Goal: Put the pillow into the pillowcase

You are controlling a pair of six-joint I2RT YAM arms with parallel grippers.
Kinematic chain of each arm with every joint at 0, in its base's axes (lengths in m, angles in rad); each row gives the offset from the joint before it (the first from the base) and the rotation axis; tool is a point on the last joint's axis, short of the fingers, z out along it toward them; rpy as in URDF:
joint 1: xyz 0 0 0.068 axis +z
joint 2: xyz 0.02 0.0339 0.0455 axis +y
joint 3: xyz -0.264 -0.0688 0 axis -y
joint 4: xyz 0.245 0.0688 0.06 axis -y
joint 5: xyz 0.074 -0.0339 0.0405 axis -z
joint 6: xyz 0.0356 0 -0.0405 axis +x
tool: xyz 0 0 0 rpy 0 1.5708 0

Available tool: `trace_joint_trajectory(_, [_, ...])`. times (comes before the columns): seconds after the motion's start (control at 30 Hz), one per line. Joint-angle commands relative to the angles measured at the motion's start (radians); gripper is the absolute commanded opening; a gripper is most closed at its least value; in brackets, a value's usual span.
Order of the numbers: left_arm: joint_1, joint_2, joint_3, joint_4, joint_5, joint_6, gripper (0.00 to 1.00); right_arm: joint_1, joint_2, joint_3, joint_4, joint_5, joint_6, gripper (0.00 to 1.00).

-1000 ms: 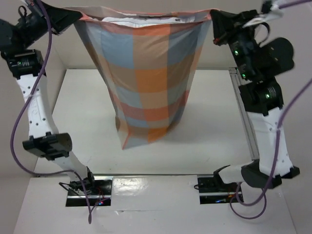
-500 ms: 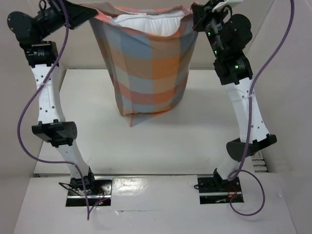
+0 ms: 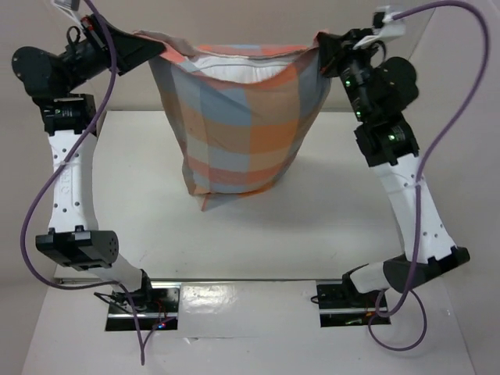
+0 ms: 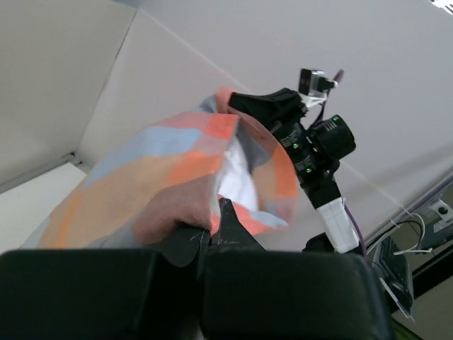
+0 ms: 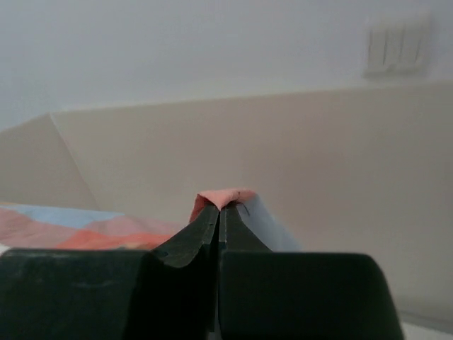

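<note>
One pillow [image 3: 234,69] sits inside one hanging pillowcase [image 3: 242,133].

A flat white tabletop [image 3: 234,234] fills the middle of the top view. A thin silver metal rail [image 3: 250,281] runs along its near edge, and just nearer than that lies a glossy white board [image 3: 250,332]. Plain beige wall panels [image 3: 476,156] stand at the sides and back. In the right wrist view a pale rectangular switch plate [image 5: 396,46] sits high on the grey-white wall, above a beige panel [image 5: 318,142].
</note>
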State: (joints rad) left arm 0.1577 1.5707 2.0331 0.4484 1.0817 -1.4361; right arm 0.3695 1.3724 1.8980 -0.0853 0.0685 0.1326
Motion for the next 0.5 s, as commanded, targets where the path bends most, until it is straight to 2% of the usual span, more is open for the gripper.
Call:
trace_joint_trajectory(0.0, [-0.017, 0.049, -0.051, -0.01, -0.016, 0.075, 0.0, -0.003, 0.039, -0.071, 0.065, -0.003, 0.045, 0.0])
trace_joint_trajectory(0.07, [-0.029, 0.104, 0.025, 0.024, 0.003, 0.042, 0.0, -0.003, 0.059, -0.022, 0.056, -0.003, 0.045, 0.0])
trace_joint_trajectory(0.1, [-0.029, 0.126, 0.068, 0.053, 0.003, -0.025, 0.0, -0.003, 0.074, 0.018, 0.056, -0.018, 0.036, 0.0])
trace_joint_trajectory(0.17, [-0.029, 0.193, 0.181, 0.096, 0.018, -0.072, 0.0, -0.012, 0.093, 0.168, 0.033, -0.028, 0.024, 0.0])
trace_joint_trajectory(0.2, [-0.029, 0.216, 0.329, 0.087, 0.018, -0.087, 0.0, -0.012, 0.106, 0.218, 0.033, -0.029, 0.015, 0.0])
trace_joint_trajectory(0.27, [0.024, 0.245, 0.461, 0.085, -0.015, -0.13, 0.0, -0.012, 0.09, 0.324, 0.068, -0.039, 0.015, 0.0])
trace_joint_trajectory(0.37, [0.106, 0.192, 0.492, 0.192, -0.074, -0.248, 0.0, -0.012, 0.038, 0.337, 0.151, -0.059, 0.015, 0.0])
trace_joint_trajectory(0.4, [0.164, 0.163, 0.477, 0.225, -0.088, -0.259, 0.0, -0.012, 0.005, 0.337, 0.195, -0.059, 0.015, 0.0])
trace_joint_trajectory(0.47, [0.201, 0.071, 0.429, 0.213, -0.121, -0.221, 0.0, -0.012, -0.016, 0.337, 0.22, -0.093, 0.015, 0.0])
